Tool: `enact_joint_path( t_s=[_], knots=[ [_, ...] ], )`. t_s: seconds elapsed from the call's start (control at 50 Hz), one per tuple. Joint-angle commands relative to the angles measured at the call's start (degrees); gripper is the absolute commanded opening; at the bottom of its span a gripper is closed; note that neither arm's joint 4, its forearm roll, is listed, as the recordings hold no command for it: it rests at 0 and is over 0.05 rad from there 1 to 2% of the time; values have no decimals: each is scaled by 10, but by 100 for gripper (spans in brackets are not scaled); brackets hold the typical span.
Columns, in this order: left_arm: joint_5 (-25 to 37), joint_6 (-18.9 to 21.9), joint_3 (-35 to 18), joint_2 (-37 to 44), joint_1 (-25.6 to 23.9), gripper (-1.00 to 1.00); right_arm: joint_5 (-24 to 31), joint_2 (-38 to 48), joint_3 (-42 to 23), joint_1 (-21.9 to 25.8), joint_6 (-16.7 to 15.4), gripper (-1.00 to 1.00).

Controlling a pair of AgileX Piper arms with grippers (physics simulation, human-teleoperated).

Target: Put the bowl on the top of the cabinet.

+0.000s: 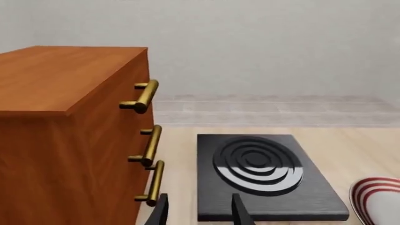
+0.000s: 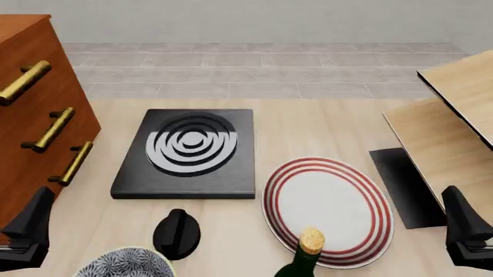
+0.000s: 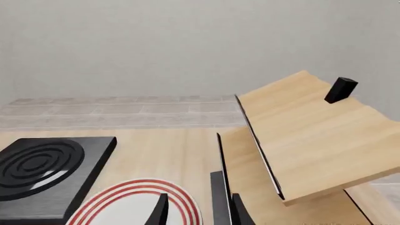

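Left gripper sits empty with its fingers apart, nothing grabbed yet.

The bowl is at the near table edge, just right of my left gripper and half cut off in the front view, so I'm judging the grab partly blind. The black knob sits right next to it and the bottle isn't far, easy to bump. The cabinet is tall, so I could clip its handles lifting. Right gripper is also parted, well away.

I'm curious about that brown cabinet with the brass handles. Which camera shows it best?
The left wrist view: the cabinet shows its flat top, its front and three handles. The front view has only its cropped front at the left edge. The right wrist view misses it.
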Motion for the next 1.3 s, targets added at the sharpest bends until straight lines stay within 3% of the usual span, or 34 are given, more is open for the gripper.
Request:
enact_joint_path(
  t_s=[0.02,0.04,0.06,0.24,0.26,0.3,0.48,0.68,0.82,1.0,1.14,1.3],
  knots=[
    [-1,-2,-2,-1,-11,100,3,-2,0,-2,2,100],
    [-1,-2,-2,-1,-11,100,3,-2,0,-2,2,100],
    [-3,25,-2,-1,-14,100,3,-2,0,-2,3,100],
    [-3,39,-32,-2,-40,100,3,-3,0,-4,5,100],
    [-22,35,-118,138,-42,100,2,-3,0,-4,5,100],
    [-99,19,-79,135,-46,100,2,-3,0,-5,6,100],
    [-23,47,-156,118,-71,100,2,-3,0,-5,9,100],
    [15,-22,-207,177,-88,100,3,-3,0,-5,12,100],
    [73,-13,-246,170,-99,100,4,-3,0,-4,13,100],
    [115,-30,-250,189,-120,100,5,-3,0,-3,14,100],
    [129,-43,-244,244,-94,100,6,-3,0,-2,14,100],
    [161,-27,-243,252,-105,100,7,-3,0,-4,16,100]
  ],
)
